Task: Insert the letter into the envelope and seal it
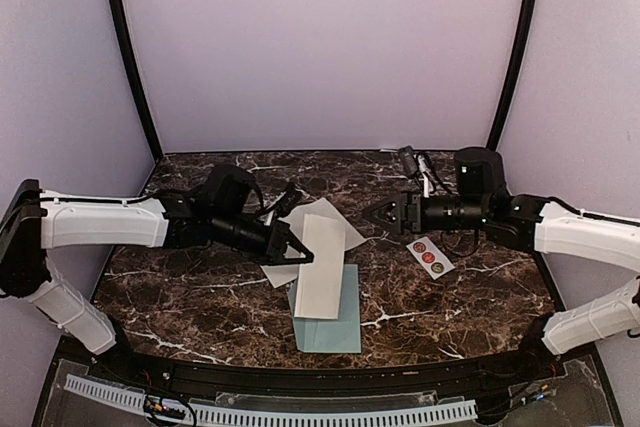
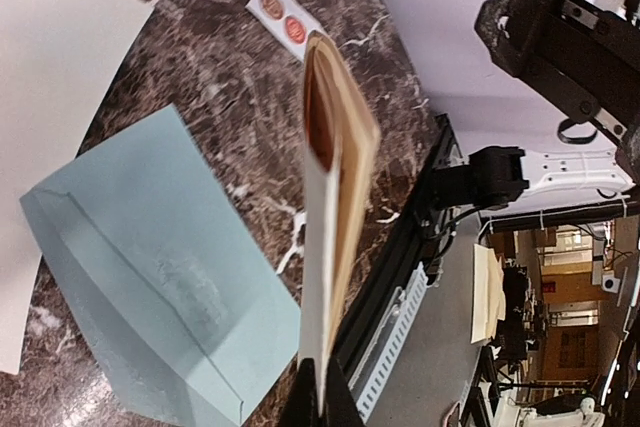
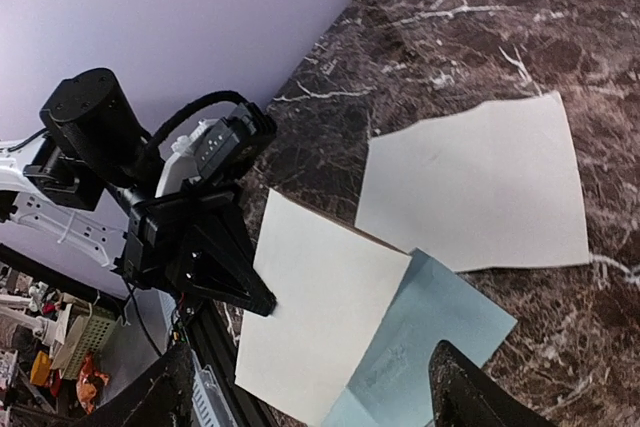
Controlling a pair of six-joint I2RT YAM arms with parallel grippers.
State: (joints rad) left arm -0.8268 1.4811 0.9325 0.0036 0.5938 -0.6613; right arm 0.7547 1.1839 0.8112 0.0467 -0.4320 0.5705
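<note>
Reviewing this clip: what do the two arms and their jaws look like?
Both the left arm and the right arm have smooth white shells over the long links, with black cylindrical joints between them. The wrists and jaws are matte black, and the jaws taper to points. Thin black cables loop by the wrists. No markings are legible.

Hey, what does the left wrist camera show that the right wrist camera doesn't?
Only the left wrist view shows the sticker strip on the marble table and the right arm opposite. Only the right wrist view shows the left gripper from outside, shut on the folded letter, whose broad face is visible; the left wrist view sees that letter edge-on. Both show the teal envelope lying flat and the loose white sheet beside it.
</note>
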